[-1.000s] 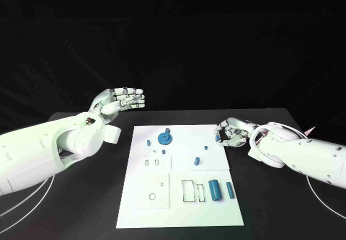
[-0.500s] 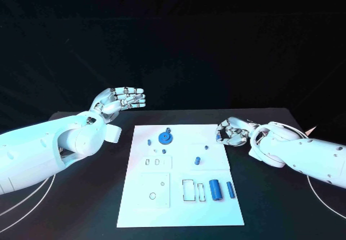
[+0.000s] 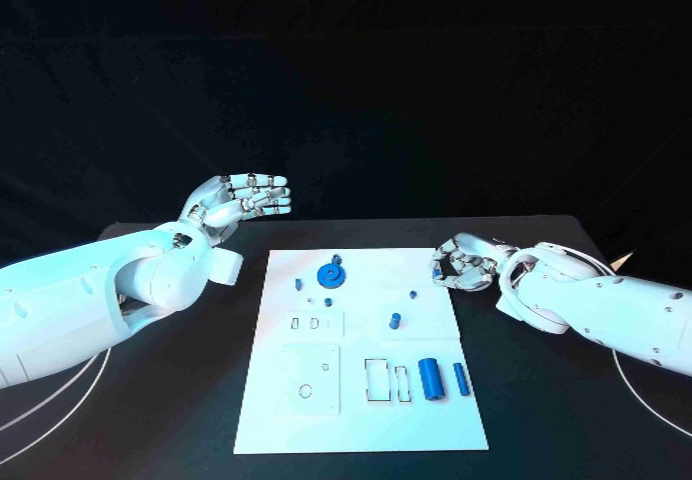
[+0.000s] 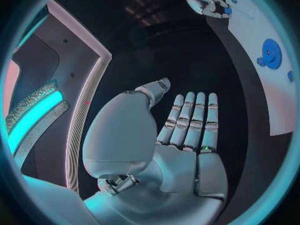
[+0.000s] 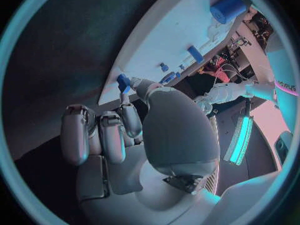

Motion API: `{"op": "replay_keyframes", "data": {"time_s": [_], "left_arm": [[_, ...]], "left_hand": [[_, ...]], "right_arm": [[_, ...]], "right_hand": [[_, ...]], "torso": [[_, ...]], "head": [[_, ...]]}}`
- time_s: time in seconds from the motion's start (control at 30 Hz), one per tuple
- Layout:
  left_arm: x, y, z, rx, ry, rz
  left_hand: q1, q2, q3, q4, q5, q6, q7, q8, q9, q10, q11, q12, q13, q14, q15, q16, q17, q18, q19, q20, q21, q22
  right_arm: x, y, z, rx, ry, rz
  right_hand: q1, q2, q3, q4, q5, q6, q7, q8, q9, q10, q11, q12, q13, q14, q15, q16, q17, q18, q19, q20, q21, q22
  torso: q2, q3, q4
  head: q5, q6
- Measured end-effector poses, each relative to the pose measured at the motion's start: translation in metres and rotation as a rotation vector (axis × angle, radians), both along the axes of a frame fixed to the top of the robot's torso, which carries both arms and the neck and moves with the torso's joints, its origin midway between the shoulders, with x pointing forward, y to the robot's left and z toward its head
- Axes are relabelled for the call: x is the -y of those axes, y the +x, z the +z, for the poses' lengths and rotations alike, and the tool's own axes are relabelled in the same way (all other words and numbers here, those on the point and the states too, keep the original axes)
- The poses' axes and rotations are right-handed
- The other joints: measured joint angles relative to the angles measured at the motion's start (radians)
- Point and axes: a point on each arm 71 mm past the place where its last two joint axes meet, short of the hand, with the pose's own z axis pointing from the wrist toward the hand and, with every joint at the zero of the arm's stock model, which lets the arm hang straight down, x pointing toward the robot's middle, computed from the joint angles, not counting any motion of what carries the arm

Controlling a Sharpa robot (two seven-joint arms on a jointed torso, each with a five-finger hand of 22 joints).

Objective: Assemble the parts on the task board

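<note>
R hand [image 3: 464,266] is sitting at the board's R edge, approx 2 o'clock from board centre, fingers [image 5: 122,119] curled in and pinching a small blue part [image 5: 123,82] at the tips; same blue spot is showing at its fingertips in the L wrist view [image 4: 228,10]. Can't make out the part's shape or long axis, too small.

L hand [image 3: 240,201] is hanging up off the worktop [image 3: 188,400] at approx 10 o'clock from the board, palm open, fingers straight and together, holding nothing. Well apart from all parts.

Task board [image 3: 361,420] is lying long axis 12-to-6 in the head view. On it: blue gear [image 3: 330,275] near 12 o'clock, small peg [image 3: 394,321] near centre, small stub [image 3: 413,295] just inboard of the R hand, big cylinder [image 3: 431,378] and slim pin [image 3: 460,378] at approx 5 o'clock, both lying with long axis 12-to-6. Empty slots [image 3: 375,380] are sitting just L of the big cylinder.

Key relation: R hand is carrying the part and is the nearer one; the board's open seats are lying at 8–9 o'clock from its fingertips, i.e. inboard and toward the robot. My guess: next move is R hand only, swinging inboard over the board. Which seat the part fits — can't tell. Risk: pinch is at the very tips, part could be slipping or tilting on insertion.
</note>
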Motion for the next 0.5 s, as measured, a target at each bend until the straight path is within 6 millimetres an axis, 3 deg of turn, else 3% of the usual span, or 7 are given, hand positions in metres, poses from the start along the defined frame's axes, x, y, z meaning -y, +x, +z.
{"op": "replay_keyframes", "data": {"time_s": [0.5], "left_arm": [[-0.0004, 0.0000, 0.0000, 0.000, 0.000, 0.000]], "left_hand": [[0.000, 0.000, 0.000, 0.000, 0.000, 0.000, 0.000, 0.000, 0.000, 0.000, 0.000, 0.000, 0.000, 0.000, 0.000, 0.000, 0.000, 0.000, 0.000, 0.000, 0.000, 0.000]], "right_arm": [[0.0010, 0.0007, -0.0009, -0.003, -0.006, -0.004]], "right_hand": [[-0.008, -0.008, 0.000, 0.000, -0.007, 0.000, 0.000, 0.000, 0.000, 0.000, 0.000, 0.000, 0.000, 0.000, 0.000, 0.000, 0.000, 0.000, 0.000, 0.000, 0.000, 0.000]], "torso": [[0.000, 0.0003, 0.0000]], "head": [[-0.002, -0.003]]}}
